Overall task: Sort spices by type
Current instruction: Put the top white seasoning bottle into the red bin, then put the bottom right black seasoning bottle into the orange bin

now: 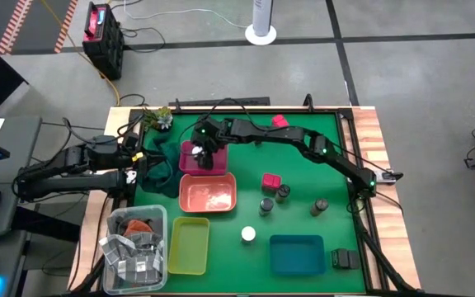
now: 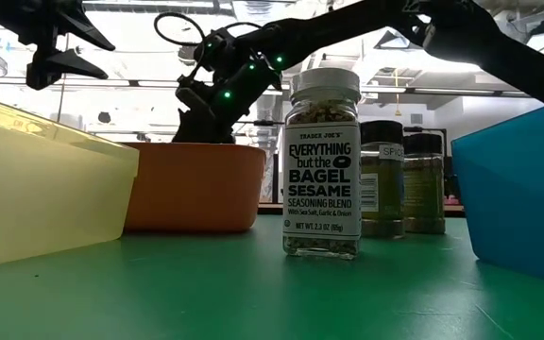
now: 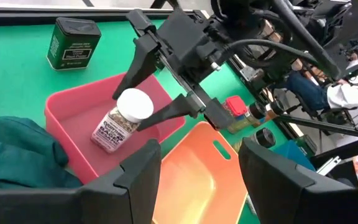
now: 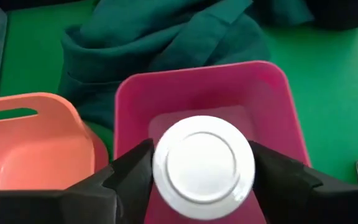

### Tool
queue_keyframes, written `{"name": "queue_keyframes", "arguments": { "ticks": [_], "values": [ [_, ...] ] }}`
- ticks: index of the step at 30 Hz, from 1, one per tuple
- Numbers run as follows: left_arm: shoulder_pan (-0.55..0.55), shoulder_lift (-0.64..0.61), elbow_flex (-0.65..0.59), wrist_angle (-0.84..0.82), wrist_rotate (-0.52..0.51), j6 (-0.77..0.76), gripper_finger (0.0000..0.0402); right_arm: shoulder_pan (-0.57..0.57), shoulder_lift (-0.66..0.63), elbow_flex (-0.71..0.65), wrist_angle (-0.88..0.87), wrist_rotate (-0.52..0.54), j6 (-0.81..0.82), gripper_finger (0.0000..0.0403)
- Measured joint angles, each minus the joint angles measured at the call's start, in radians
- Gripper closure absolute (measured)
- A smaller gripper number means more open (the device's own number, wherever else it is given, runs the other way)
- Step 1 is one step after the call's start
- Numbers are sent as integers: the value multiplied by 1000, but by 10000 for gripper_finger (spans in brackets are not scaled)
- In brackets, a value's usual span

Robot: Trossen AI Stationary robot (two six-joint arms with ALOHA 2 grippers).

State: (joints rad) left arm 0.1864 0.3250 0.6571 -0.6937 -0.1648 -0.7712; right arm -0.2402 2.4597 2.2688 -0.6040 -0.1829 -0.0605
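So the right claw (image 4: 202,171) has a white-capped jar (image 4: 202,167) between its fingers, right over the pink tray (image 4: 272,87), with a teal cloth (image 4: 166,37) beyond.

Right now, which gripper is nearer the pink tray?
Right. The right gripper is over the pink tray, a white-capped jar between its fingers. The left gripper waits beside it, past the teal cloth.
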Motion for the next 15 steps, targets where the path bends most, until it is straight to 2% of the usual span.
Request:
{"name": "queue_keyframes", "arguments": {
  "ticks": [9,15],
  "values": [
    [0,0,0,-7,-24,2,196,-12,-55,64,-63,0,-48,131],
    [0,7,0,-53,-39,-46,196,9,-144,67,-308,-3,-78,131]
  ]
}}
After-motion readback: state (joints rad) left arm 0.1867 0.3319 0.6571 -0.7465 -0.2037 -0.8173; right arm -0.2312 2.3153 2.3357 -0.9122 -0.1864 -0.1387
